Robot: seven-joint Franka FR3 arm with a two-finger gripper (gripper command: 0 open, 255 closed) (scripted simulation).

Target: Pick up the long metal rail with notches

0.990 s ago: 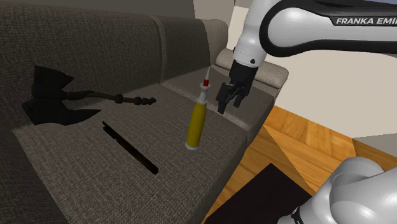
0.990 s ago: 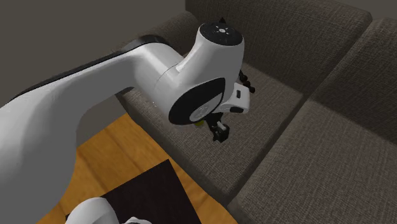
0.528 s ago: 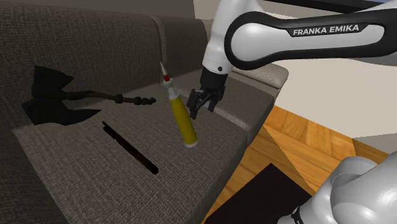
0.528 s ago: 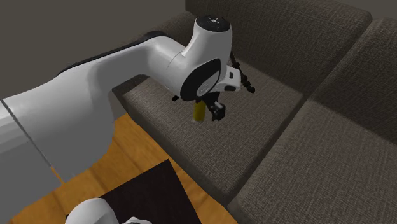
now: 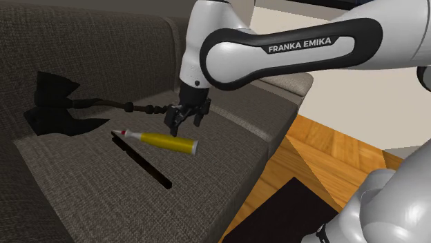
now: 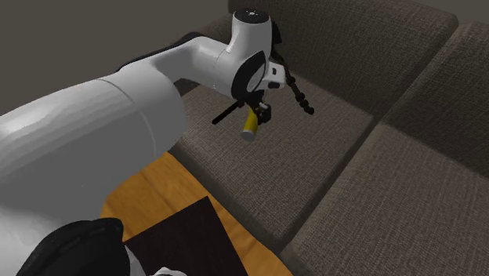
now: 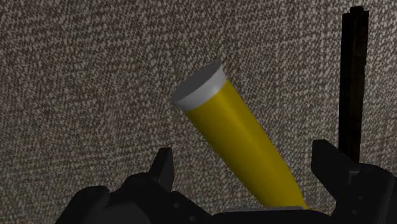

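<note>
- Yellow tube (image 5: 166, 141): it stands upright a second ago and leans half a second ago. Now it lies flat on the sofa seat (image 5: 90, 200) at the centre of the shoulder view, red tip toward the frame's left. The tip is at the rail's upper end, touching or just above it; you cannot tell which.
- Long dark rail (image 5: 142, 161): the task's item, unmoved. It runs diagonally across the seat, lower left of centre. No notches can be made out.
- Jaws: moved from the frame's right to its centre. They are wide apart and hold nothing. In the wrist view the tube passes between them and the rail lies just outside one jaw.
- Black axe (image 5: 55, 107): upper left, unmoved.
- Assessment: the toppled tube probably crowds one end of the rail. Its middle and lower end look free, so aim there.
</note>
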